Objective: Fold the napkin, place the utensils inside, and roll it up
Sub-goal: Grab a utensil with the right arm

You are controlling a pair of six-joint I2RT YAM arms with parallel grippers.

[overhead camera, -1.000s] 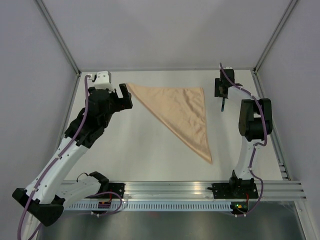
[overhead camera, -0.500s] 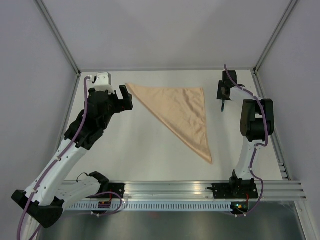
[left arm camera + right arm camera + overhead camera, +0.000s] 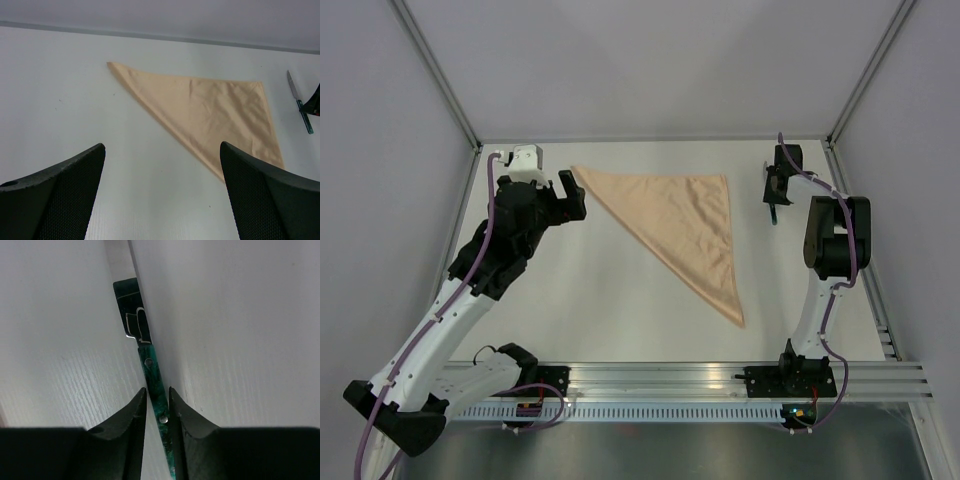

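Observation:
The peach-orange napkin (image 3: 685, 225) (image 3: 210, 110) lies flat on the white table, folded into a triangle with its long edge running from far left to near right. Right of it lies a knife (image 3: 773, 213) (image 3: 300, 102) (image 3: 152, 367) with a mottled green handle and a steel blade. My right gripper (image 3: 775, 198) (image 3: 157, 390) points down over it, its jaws closed in on the handle's two sides. Left of the napkin's far corner hovers my left gripper (image 3: 574, 195) (image 3: 162, 147), wide open and holding nothing. I see no other utensils.
Grey walls enclose the table on the far, left and right sides. The right arm works close to the right-hand frame rail (image 3: 860, 230). An aluminium rail (image 3: 720, 375) with both arm bases runs along the near edge.
My right gripper has shifted slightly right and nearer, and its jaws have narrowed onto the knife handle. The left arm and the napkin have not moved.

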